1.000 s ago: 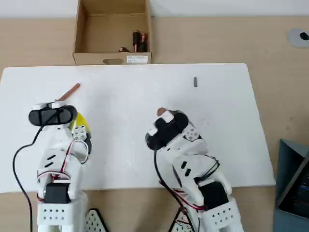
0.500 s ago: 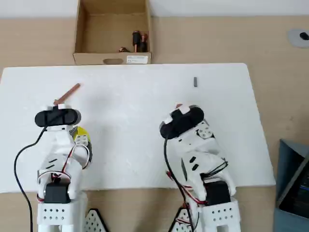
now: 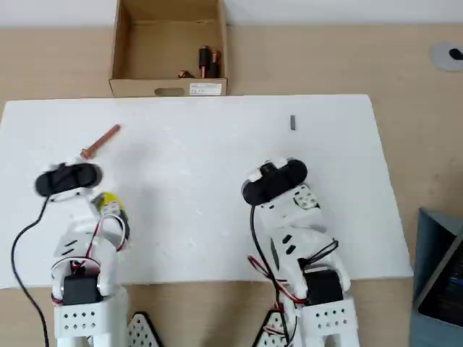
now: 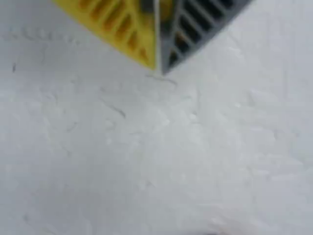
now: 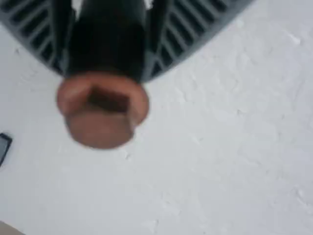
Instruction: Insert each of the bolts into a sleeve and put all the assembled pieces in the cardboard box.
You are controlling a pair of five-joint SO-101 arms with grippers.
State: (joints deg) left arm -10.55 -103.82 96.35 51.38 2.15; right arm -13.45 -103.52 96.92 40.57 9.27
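Left tool (image 4: 157,68) closed, right tool (image 5: 105,73) clamped.

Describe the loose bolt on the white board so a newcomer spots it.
Start at the white board beside the cardboard box. On its far left part lies a slanted bolt. It is long and copper-coloured, unlike the short dark piece.

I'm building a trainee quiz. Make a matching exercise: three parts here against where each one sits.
1. long copper-coloured bolt
2. small dark grey piece
3. black sleeve with copper bolt head showing

A. in the right gripper
B. on the white mat beyond the left arm
C. on the mat beyond the right arm

Pairs: 1-B; 2-C; 3-A
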